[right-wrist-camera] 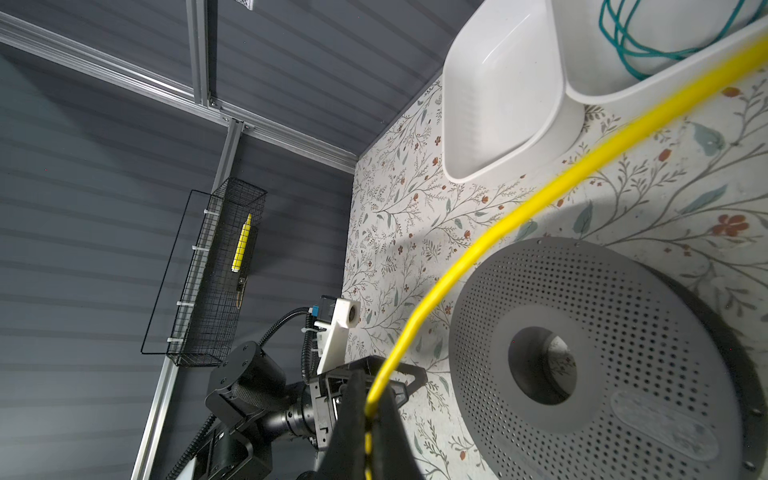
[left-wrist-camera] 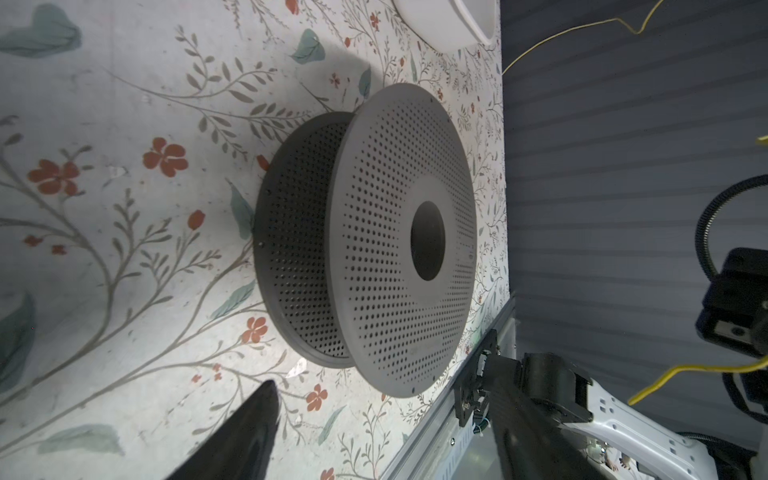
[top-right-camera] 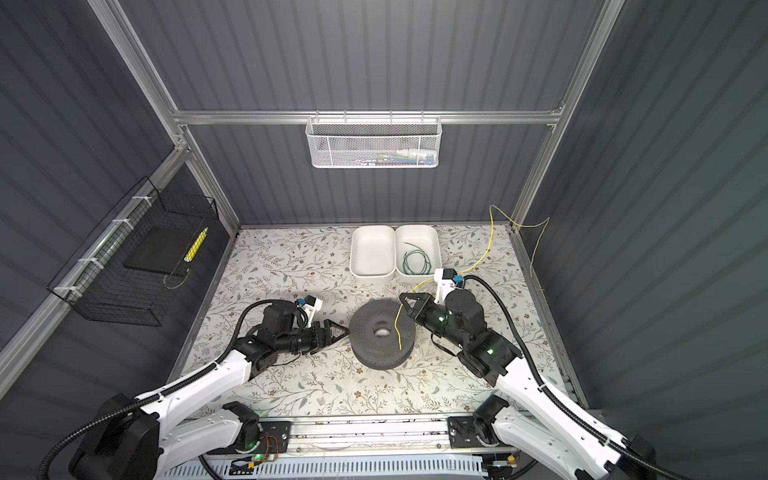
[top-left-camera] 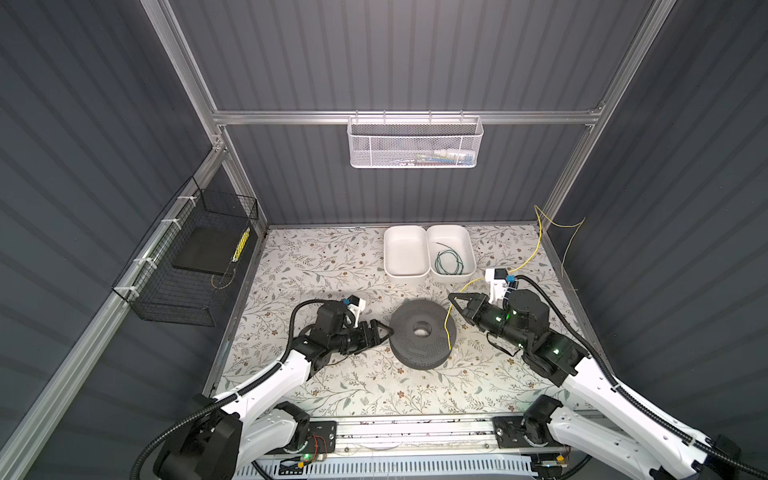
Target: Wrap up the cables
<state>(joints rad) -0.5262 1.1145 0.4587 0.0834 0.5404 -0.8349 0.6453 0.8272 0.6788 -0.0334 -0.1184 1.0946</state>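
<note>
The right hand (top-left-camera: 451, 297) is clamped on the thin bright yellow wire (right-wrist-camera: 486, 237). The wire's short end droops over the top flange of the dark grey perforated spool (top-left-camera: 405, 328), which lies flat on the floral-patterned table (top-left-camera: 332, 270). Its long end trails off to the far right corner. The left hand (top-left-camera: 384, 331) sits with fingers apart just beside the spool's rim, empty. The thin dark green wire (top-left-camera: 436, 264) lies coiled in a white plastic tray (top-left-camera: 453, 231).
</note>
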